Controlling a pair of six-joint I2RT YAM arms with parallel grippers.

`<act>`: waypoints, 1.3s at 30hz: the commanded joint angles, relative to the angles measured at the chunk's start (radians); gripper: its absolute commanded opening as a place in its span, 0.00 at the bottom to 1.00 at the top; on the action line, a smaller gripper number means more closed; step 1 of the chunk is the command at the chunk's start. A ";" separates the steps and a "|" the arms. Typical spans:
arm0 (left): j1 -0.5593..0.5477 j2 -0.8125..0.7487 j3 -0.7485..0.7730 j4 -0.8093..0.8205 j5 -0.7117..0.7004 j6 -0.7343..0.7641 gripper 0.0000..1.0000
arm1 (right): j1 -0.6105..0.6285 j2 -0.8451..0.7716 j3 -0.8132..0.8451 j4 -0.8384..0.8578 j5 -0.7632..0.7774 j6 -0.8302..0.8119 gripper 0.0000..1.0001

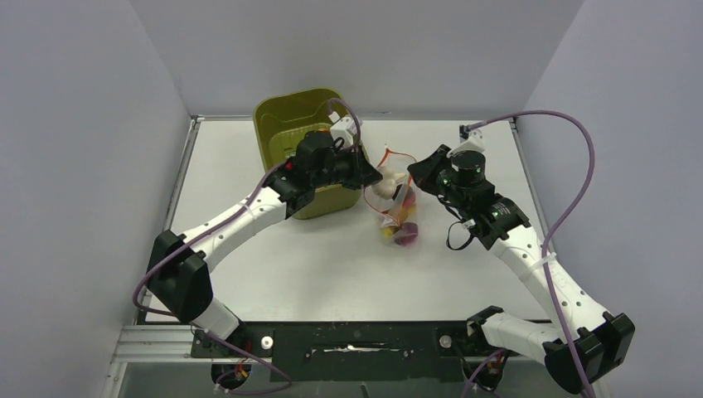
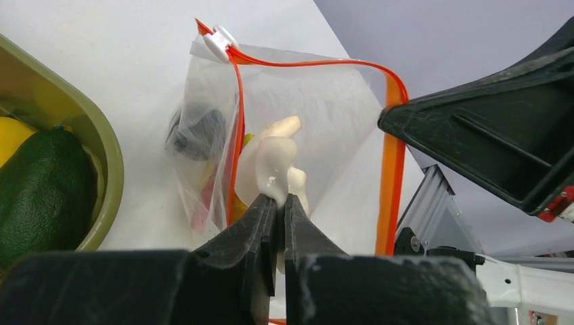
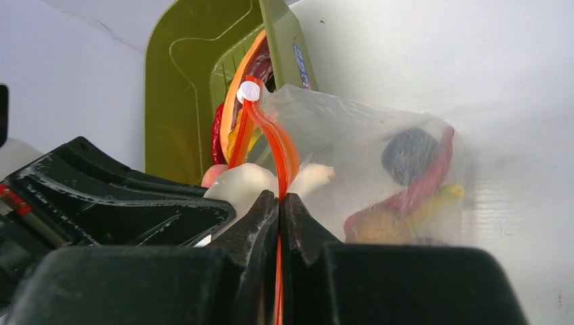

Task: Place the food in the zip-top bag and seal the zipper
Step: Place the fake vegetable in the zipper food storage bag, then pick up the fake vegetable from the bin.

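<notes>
Left tool (image 2: 279, 202) clamps cream toy food (image 2: 274, 162); right tool (image 3: 279, 200) pinches red-orange zipper (image 3: 269, 130) of clear floppy bag (image 3: 352, 135). Risk, as I judge it: the slack mouth snags the food.

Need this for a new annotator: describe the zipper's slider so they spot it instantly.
Start at the olive-green plastic bin at the far side of the white table; just right of it is a clear floppy plastic bag holding toy food. A thin red-orange zipper strip edges its mouth, and the slider is the small white plastic clip at that strip's corner, the only white piece riding the orange.
</notes>
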 commanded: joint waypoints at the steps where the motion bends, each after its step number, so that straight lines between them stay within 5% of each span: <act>1: -0.005 0.022 0.069 0.022 0.012 0.024 0.06 | -0.006 -0.013 0.000 0.091 -0.010 0.013 0.00; 6: -0.005 0.033 0.080 0.029 0.047 0.032 0.35 | -0.006 -0.011 -0.011 0.090 -0.009 0.012 0.00; 10: -0.004 0.033 0.082 0.034 0.057 0.040 0.49 | -0.005 -0.012 -0.017 0.091 -0.002 0.005 0.00; 29: 0.072 0.026 0.124 -0.060 0.009 0.137 0.55 | -0.005 -0.047 -0.028 0.049 0.024 -0.041 0.00; 39: 0.228 0.037 0.106 -0.112 -0.035 0.223 0.56 | -0.007 -0.109 -0.071 -0.008 0.026 -0.068 0.00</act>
